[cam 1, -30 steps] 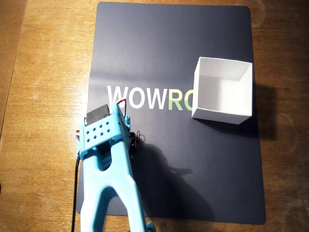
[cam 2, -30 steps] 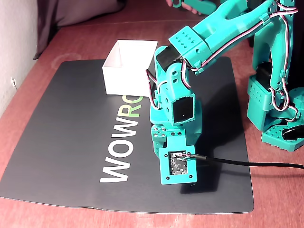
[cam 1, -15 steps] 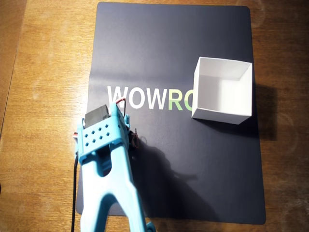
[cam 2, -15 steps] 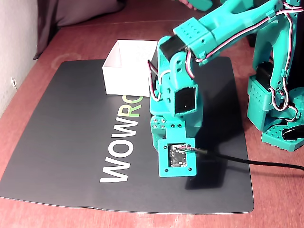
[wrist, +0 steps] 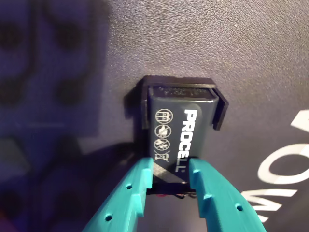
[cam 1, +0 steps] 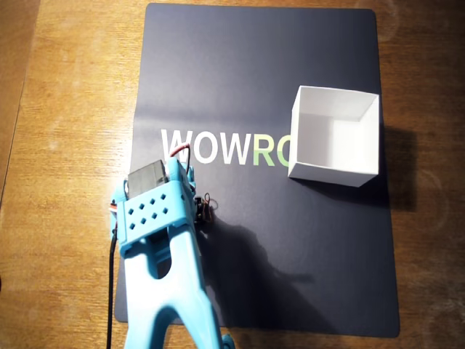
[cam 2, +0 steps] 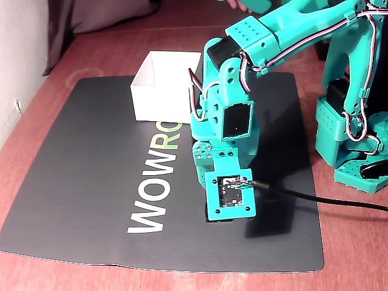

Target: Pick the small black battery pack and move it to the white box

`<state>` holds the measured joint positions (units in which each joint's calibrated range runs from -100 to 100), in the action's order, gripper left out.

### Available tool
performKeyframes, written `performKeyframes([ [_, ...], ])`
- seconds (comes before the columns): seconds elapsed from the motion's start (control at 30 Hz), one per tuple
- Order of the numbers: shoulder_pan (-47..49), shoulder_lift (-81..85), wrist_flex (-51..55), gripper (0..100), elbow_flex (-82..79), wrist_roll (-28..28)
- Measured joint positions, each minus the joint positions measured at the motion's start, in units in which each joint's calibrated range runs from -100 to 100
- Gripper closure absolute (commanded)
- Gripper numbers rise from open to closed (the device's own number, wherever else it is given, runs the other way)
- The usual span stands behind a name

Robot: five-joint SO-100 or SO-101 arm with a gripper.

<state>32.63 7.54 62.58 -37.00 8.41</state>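
We're down low over the mat (cam 1: 290, 240) now, and the wrist view tells the story: our gripper (wrist: 171, 169) has its two teal fingers (wrist: 137, 186) nearly closed above the near end of the small black battery pack (wrist: 181, 128). They sit too close together to fit around the pack's edges, so we judge the grasp as not yet made, and the pack lies flat on the mat, not lifted.

Why this end? The PROCELL lettering runs lengthwise away from us, so closing across the narrow width gives the fingers a span they can manage. A black clip-like holder wraps the far end, beyond our fingertips, and a hint of red wire shows just under them.

From overhead, the arm hides the pack; only wires peek out beside the wrist. The white box (cam 1: 336, 136) stands well apart from our gripper, off to the right and slightly further up in that view, open top waiting.

Next, we reckon, comes opening the fingers and gripping the pack, then a straight lift before swinging right, since a grip this near one end could let the pack droop or twist.
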Motion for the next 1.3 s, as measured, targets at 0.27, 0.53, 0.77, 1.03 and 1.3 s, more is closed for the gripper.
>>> performKeyframes([
  [0.27,0.00,0.00,-0.17,87,-0.82,-1.16],
  [0.53,-0.12,-0.08,-2.09,86,-3.18,-1.16],
  [0.77,-0.25,-1.44,-3.66,77,-4.82,-1.21],
  [1.03,-0.37,-1.44,-4.10,77,-7.27,-1.16],
  [1.3,-0.37,-1.44,-4.71,85,-7.27,-3.31],
])
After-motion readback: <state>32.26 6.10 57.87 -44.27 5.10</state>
